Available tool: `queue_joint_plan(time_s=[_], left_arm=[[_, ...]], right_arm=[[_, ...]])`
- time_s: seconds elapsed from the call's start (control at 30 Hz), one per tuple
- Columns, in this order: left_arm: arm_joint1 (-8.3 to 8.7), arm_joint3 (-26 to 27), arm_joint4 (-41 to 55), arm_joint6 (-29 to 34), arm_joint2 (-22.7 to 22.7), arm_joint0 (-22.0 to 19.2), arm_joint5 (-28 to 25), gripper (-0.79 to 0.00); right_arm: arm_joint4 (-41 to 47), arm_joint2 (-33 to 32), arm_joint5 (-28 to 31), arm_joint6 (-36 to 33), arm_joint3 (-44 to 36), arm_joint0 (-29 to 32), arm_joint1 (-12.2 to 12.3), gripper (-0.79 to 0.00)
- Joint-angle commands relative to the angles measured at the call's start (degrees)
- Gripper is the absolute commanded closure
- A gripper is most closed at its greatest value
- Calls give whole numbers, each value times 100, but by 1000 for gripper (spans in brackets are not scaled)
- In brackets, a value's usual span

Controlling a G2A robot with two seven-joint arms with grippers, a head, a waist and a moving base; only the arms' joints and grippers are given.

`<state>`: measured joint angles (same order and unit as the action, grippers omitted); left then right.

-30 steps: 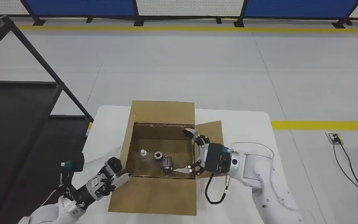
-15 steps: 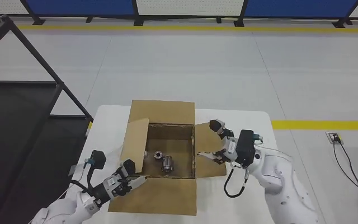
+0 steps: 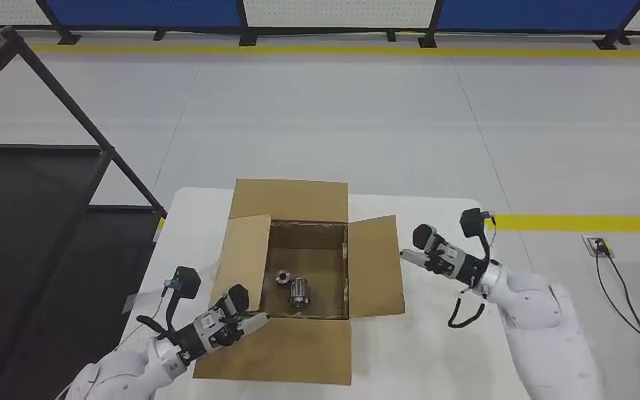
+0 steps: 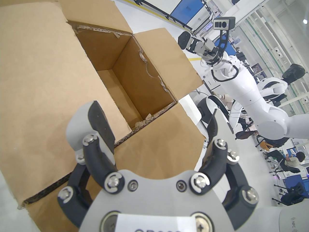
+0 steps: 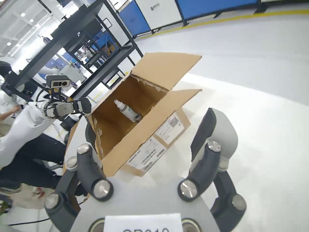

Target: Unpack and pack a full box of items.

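Two robot grippers are hanging open and empty on either side of an unsealed cardboard box (image 3: 300, 235) on a white table (image 3: 440, 350).

The box is sitting at the middle of the table, its far, near and right flaps lying outward and its left flap standing half raised. A slim bottle (image 5: 126, 112) is standing on the box floor, and a small metallic piece (image 3: 283, 277) is also resting there. The left gripper (image 4: 154, 114) is hovering at the near flap's left corner, fingers spread wide and gripping nothing; whether it is touching the cardboard cannot be told. The right gripper (image 5: 149, 119) is hanging just off the right flap's outer edge, facing the box, its jaws likewise released.
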<state>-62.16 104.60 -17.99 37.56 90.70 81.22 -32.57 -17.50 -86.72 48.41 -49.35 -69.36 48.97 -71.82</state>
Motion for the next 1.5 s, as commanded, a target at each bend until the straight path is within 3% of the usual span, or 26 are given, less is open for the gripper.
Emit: queue_joint_plan(time_s=[0.0, 0.1, 0.5, 0.7, 0.97, 1.23, 1.47], left_arm=[[9, -19, 9, 0, -4, -14, 5, -785], [21, -58, 27, -2, -7, -32, 22, -785], [75, -173, 131, 7, 11, -53, 2, -785], [103, -219, 182, 5, 41, -52, 10, -785], [131, -347, 207, -35, 52, -126, 134, -785], [148, -393, 124, -96, -15, -184, 328, -785], [164, -407, 112, -134, -61, -196, 356, -785]], right_arm=[[546, 157, 31, -621, 205, -200, 33, -785], [826, 671, -103, -756, 166, -383, 113, -785], [1712, 2684, 266, -387, 82, -1311, 469, -785], [1843, 3743, 298, -355, 654, -2051, 280, -785], [1891, 4640, 873, 221, 1616, -2672, -83, -785], [1356, 4952, 960, 942, 1690, -2781, -329, -785], [1375, 5254, 960, 972, 2042, -2899, -499, -785]])
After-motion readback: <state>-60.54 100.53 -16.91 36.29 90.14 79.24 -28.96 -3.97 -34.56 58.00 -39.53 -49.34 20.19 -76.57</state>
